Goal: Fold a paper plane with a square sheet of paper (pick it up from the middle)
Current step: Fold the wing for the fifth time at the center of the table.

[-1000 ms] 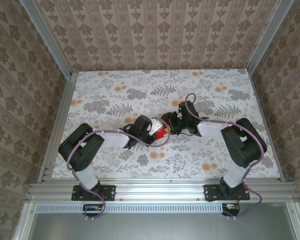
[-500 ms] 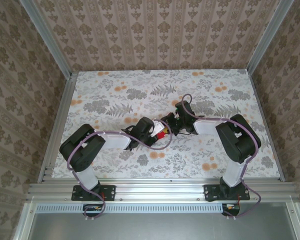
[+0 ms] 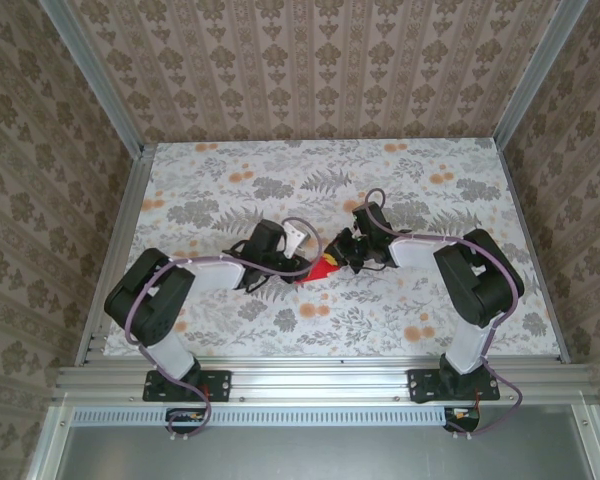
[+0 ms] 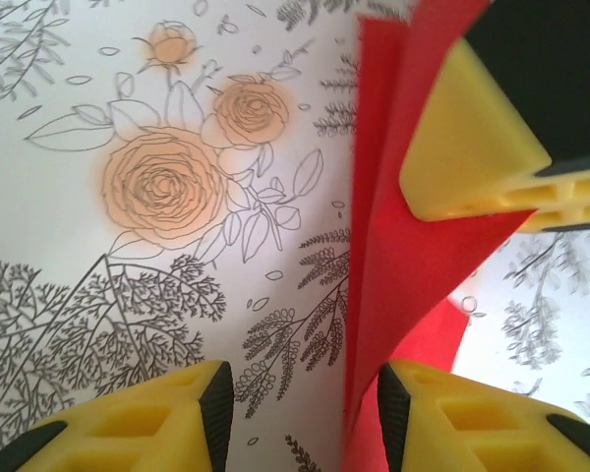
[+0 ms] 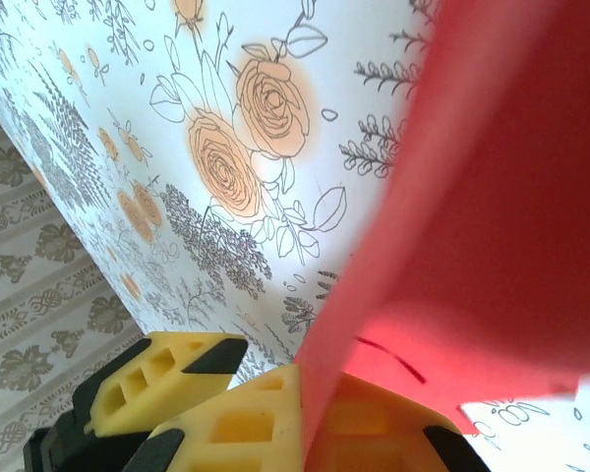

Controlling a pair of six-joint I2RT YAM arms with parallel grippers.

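The square sheet of paper (image 3: 323, 268) is bright red and folded into layers, hanging just above the middle of the table between both grippers. My right gripper (image 3: 347, 254) is shut on its edge; in the right wrist view the paper (image 5: 492, 197) rises from between the closed yellow fingers (image 5: 236, 433). My left gripper (image 3: 298, 252) is open. In the left wrist view the paper (image 4: 403, 256) stands in the gap, close to the right finger (image 4: 452, 413) and away from the left one. The right gripper's yellow finger (image 4: 472, 138) clamps the paper from above there.
The floral table top (image 3: 230, 200) spreads around the arms. Patterned walls and aluminium rails (image 3: 120, 230) close it in on three sides. Both forearms lie low over the table's middle, left (image 3: 210, 272) and right (image 3: 420, 250).
The left gripper has opened, let go of the red paper and swung a little left. The right gripper has shut on the paper, which now hangs lower.
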